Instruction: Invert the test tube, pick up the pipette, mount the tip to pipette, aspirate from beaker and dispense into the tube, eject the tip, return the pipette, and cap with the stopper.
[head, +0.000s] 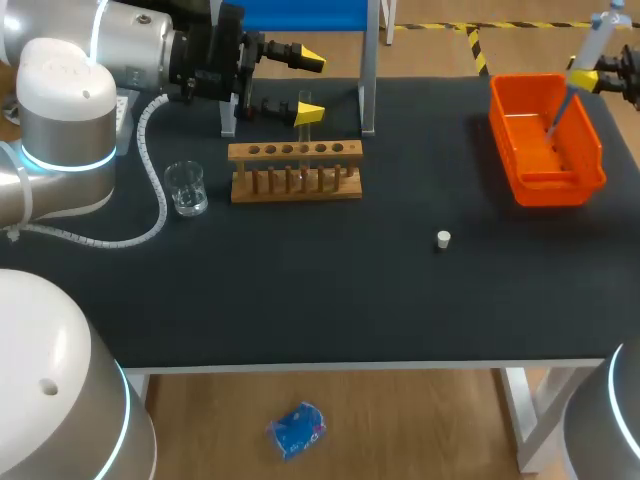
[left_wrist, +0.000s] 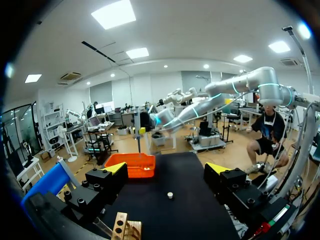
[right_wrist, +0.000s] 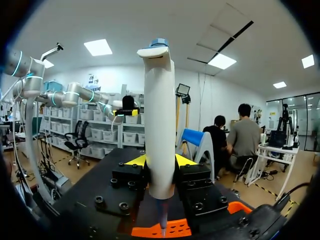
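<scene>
- The white pipette with a blue top (right_wrist: 159, 120) stands upright in our right claw (right_wrist: 160, 161). The two yellow-tipped fingers press against its lower body from either side.
- In the head view our right claw (head: 587, 77) is at the far right edge of the counter. The pipette (head: 600, 35) rises above it, and the thin lower end slants down into the orange plastic bin (head: 520, 160).
- In the right wrist view the pipette's narrow end points down at the orange plastic bin (right_wrist: 175, 230), right under the claw.
- The bin sits at the far right of the black counter (head: 350, 290).
- The small white stopper (head: 443, 238) lies alone on the counter. It is nearer to us than the bin and well apart from both claws.
- The wooden test-tube rack (head: 295, 185) stands left of the middle. A clear test tube (head: 303, 135) is upright in one of its holes.
- Our left claw (head: 311, 86) hangs over the rack's far side with its fingers spread wide, pinching nothing. One yellow tip is just beside the top of the tube.
- In the left wrist view the left claw (left_wrist: 167, 168) is wide apart. The rack's end (left_wrist: 122, 227) is under one finger, and the stopper (left_wrist: 170, 195) and bin (left_wrist: 137, 165) are ahead of it.
- The clear glass beaker (head: 186, 187) stands just left of the rack.
</scene>
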